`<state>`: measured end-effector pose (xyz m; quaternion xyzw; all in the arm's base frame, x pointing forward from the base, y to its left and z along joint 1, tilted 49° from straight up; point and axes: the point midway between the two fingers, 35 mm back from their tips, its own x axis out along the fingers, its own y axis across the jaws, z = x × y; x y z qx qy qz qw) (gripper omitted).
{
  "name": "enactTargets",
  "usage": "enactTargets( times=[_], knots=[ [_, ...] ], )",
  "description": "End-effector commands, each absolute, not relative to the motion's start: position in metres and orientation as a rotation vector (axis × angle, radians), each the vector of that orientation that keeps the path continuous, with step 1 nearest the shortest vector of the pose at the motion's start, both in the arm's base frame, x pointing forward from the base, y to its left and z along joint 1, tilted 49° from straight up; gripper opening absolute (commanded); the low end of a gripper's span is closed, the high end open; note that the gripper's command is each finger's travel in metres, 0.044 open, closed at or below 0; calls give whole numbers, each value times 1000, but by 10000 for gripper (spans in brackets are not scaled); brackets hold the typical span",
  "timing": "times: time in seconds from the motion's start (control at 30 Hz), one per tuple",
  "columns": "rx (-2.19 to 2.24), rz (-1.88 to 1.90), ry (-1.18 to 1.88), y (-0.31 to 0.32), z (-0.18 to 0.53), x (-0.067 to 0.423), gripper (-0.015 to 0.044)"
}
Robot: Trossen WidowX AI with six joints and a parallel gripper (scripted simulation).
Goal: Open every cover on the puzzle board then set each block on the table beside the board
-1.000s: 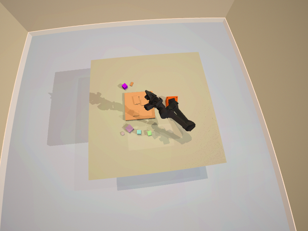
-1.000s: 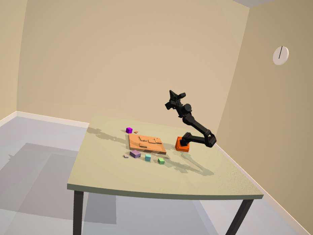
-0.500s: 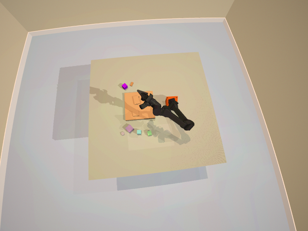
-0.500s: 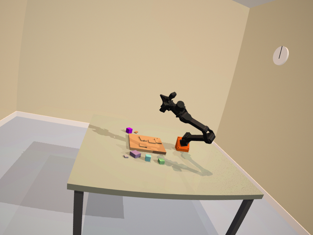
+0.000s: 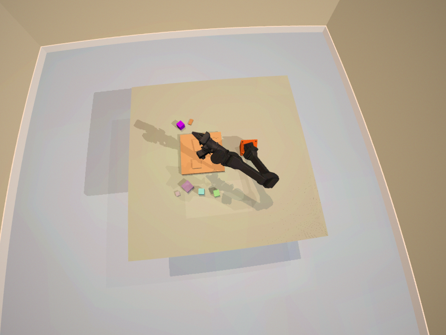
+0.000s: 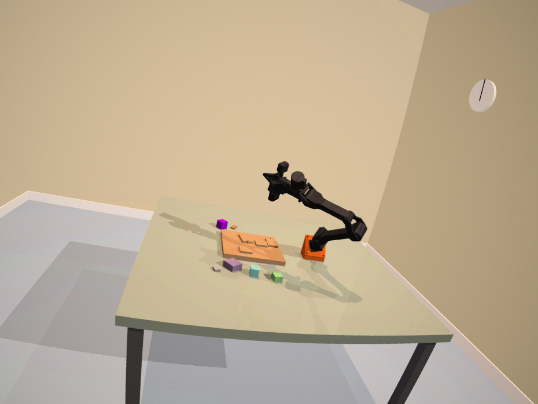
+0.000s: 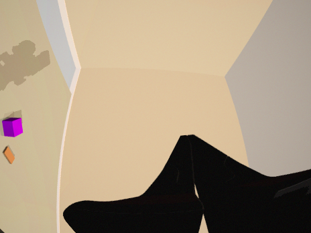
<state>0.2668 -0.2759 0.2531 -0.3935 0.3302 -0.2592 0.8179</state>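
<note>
The orange puzzle board (image 5: 187, 163) (image 6: 232, 252) lies flat at the middle of the table, with several raised orange covers on it. My gripper (image 5: 193, 133) (image 6: 265, 175) (image 7: 186, 142) is shut and empty. It hangs high in the air above the board's far side, pointing roughly level toward the wall. A magenta block (image 5: 180, 125) (image 6: 221, 223) (image 7: 13, 126) and a small orange piece (image 5: 190, 121) (image 6: 234, 227) (image 7: 9, 154) lie on the table beyond the board. A mauve block (image 5: 187, 186) (image 6: 232, 264), a small pink block (image 5: 177, 193) (image 6: 216, 268), a teal block (image 5: 201, 191) (image 6: 254, 271) and a green block (image 5: 216, 193) (image 6: 277, 276) lie on the table in front of the board.
The arm's orange base (image 5: 248, 144) (image 6: 312, 250) stands on the table right of the board. The table (image 5: 230, 223) (image 6: 217, 308) stands in a room with beige walls. A round clock (image 6: 482, 95) hangs on the right wall.
</note>
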Motion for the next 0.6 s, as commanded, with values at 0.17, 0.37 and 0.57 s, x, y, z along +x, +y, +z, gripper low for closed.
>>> enactTargets(
  times=[0.17, 0.37, 0.57],
  knots=[
    [-701, -381, 746, -260, 221, 288, 0],
    [-591, -261, 785, -245, 197, 300, 0],
    [-471, -147, 829, -228, 175, 308, 0]
  ],
)
